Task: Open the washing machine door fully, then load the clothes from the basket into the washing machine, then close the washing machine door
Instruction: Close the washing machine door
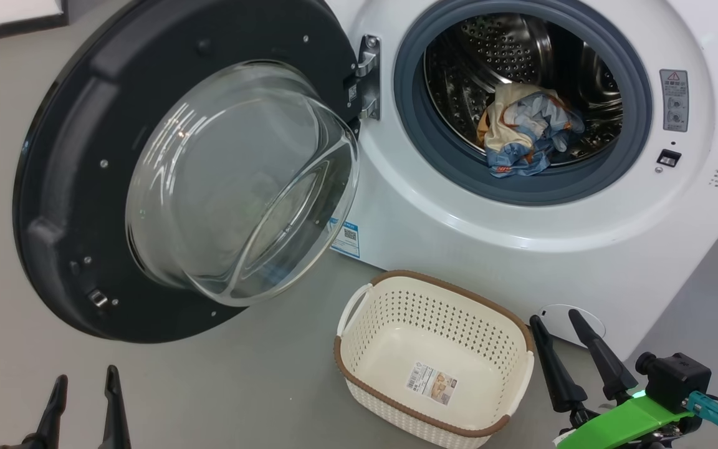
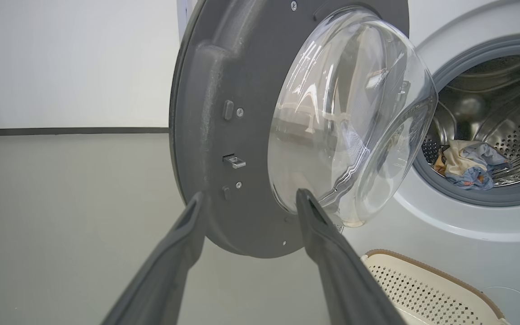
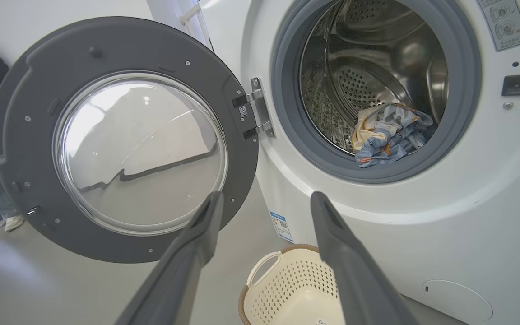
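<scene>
So, nearest first: both tools are seen low down in front of the washing machine. The left tool is spread wide and released, nothing gripped, out in front of the machine on its door side. The right tool is released and empty too, and is held close to the machine's lower front. A bit further in, the basket is set on the floor just in front of the machine, below its opening, with the label sticker on its bottom fully exposed. The washing machine door is swung wide open to the left of the machine's opening, hung on its hinge, with the glass bowl bulging outward. Furthest back, the clothes are bunched in a heap inside the machine, low in the steel drum, just behind the grey gasket.
</scene>
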